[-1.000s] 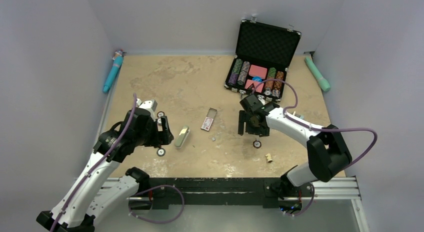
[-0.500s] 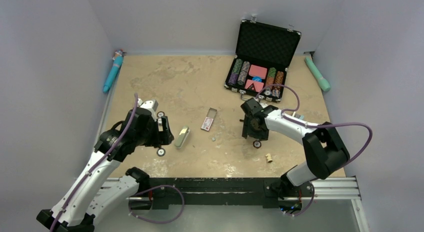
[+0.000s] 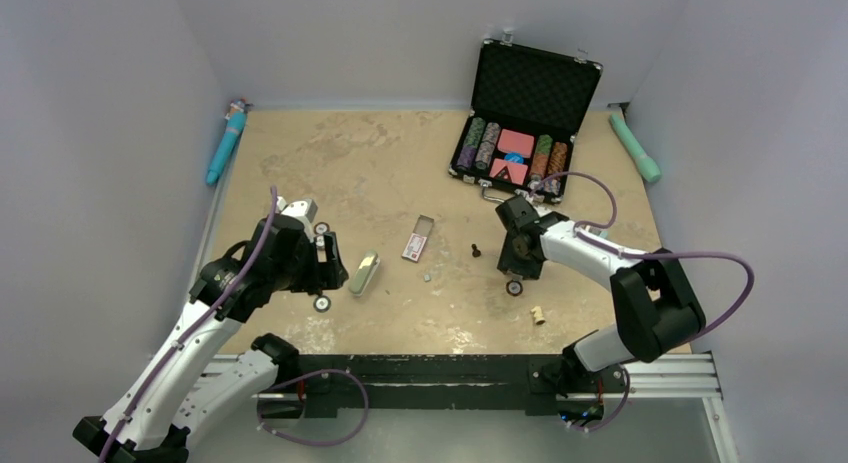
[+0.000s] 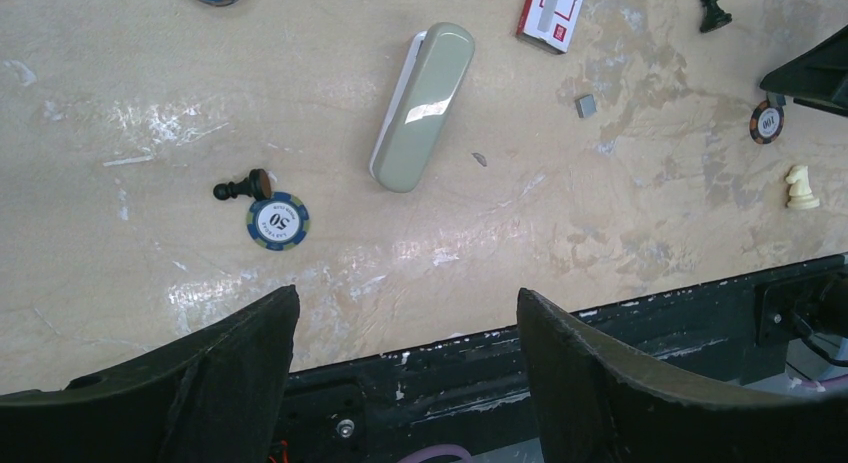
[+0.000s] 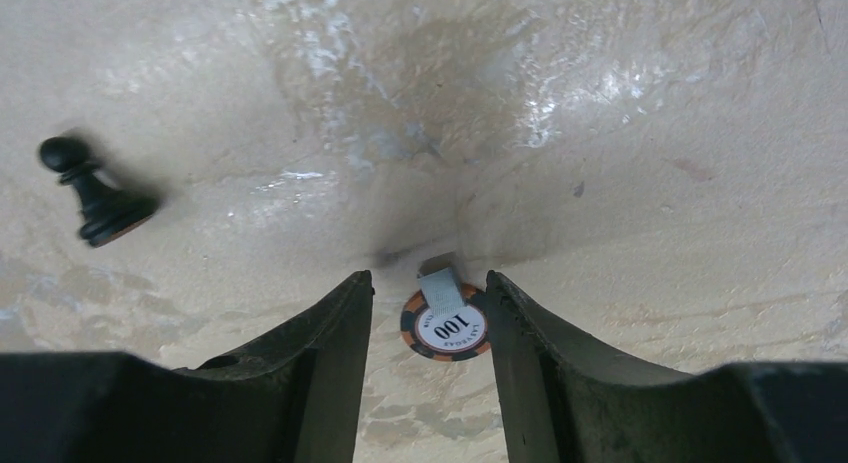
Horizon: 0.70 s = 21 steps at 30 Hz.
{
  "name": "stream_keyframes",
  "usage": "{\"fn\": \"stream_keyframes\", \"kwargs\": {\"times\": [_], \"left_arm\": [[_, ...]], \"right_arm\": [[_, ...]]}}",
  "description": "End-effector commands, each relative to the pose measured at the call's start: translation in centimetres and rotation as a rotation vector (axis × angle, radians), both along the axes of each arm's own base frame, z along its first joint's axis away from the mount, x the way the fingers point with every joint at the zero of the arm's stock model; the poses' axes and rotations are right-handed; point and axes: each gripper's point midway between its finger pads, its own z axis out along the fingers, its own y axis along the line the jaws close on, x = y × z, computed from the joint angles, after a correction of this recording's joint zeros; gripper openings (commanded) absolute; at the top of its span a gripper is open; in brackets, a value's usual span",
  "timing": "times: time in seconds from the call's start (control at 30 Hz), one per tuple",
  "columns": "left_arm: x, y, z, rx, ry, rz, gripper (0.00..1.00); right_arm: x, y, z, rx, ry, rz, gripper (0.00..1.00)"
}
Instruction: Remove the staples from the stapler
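The right gripper [image 5: 428, 279] is standing half spread around a chip [image 5: 447, 328], pinching nothing; the left gripper [image 4: 407, 295] is hanging wide spread. The stapler [image 3: 513, 158], I judge, is lying on the table, just right of the left jaws, nearer that arm; axis unclear.

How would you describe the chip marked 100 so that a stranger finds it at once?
Start at the open black case at the table's far right, then come nearer to the right tool. The chip marked 100 lies flat on the table right at that tool. Its rim is orange and dark, while the chip marked 50 by the left arm is blue.
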Motion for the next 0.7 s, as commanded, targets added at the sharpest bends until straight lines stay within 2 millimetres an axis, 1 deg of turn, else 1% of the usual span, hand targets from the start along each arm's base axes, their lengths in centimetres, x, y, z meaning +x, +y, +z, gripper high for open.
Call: {"fn": "stream_keyframes", "kwargs": {"times": [0.0,0.13,0.27,0.67], "left_arm": [[0.1,-0.1,0.0,0.0,-0.012,-0.005,0.83],[0.1,-0.1,0.0,0.002,-0.012,-0.01,0.83],[0.1,-0.1,0.1,0.002,-0.018,-0.014,0.83],[-0.1,-0.1,0.3,0.008,-0.031,-0.021,0.82]], "right_arm": [[-0.1,0.0,-0.4,0.041,-0.006,-0.047,0.47],[-0.5,-0.1,-0.9,0.045,0.01,-0.051,0.43],[-0.9,-0.3,-0.9,0.045,0.012,-0.053,0.4],[-1.5,-0.5,-0.8,0.04,0.024,-0.06,0.21]]}}
